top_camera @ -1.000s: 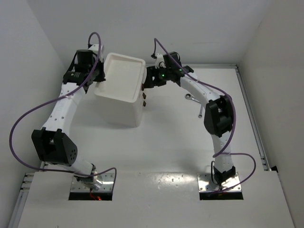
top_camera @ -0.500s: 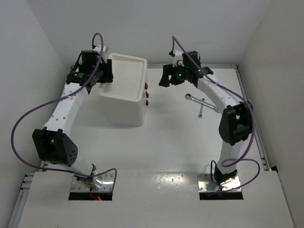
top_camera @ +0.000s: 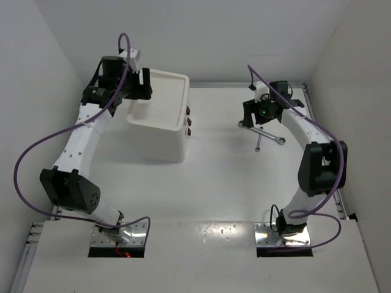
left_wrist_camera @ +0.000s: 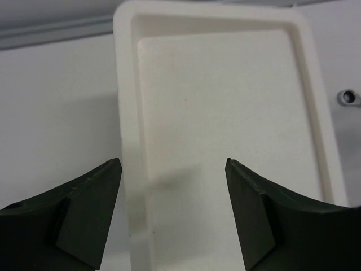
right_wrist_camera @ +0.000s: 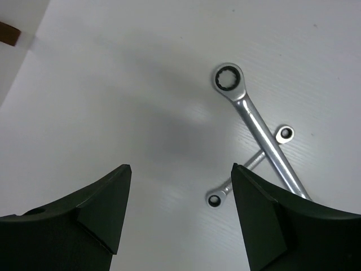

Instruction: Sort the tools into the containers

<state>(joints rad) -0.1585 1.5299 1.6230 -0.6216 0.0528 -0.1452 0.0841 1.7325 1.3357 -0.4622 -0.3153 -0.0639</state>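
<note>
Two slim, shiny steel wrenches (right_wrist_camera: 269,149) lie crossed on the matte white worktop (right_wrist_camera: 101,96) at the far right, with the right hand (right_wrist_camera: 180,169) spread open above them, while the left hand (left_wrist_camera: 172,162) hangs unclenched over the smooth white plastic bin (left_wrist_camera: 125,90), far left.

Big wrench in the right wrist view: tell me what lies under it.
The small wrench lies crosswise under the big wrench, and both rest on the white table. The small wrench's two ends show on either side of it; its middle, where they cross, is covered.
</note>
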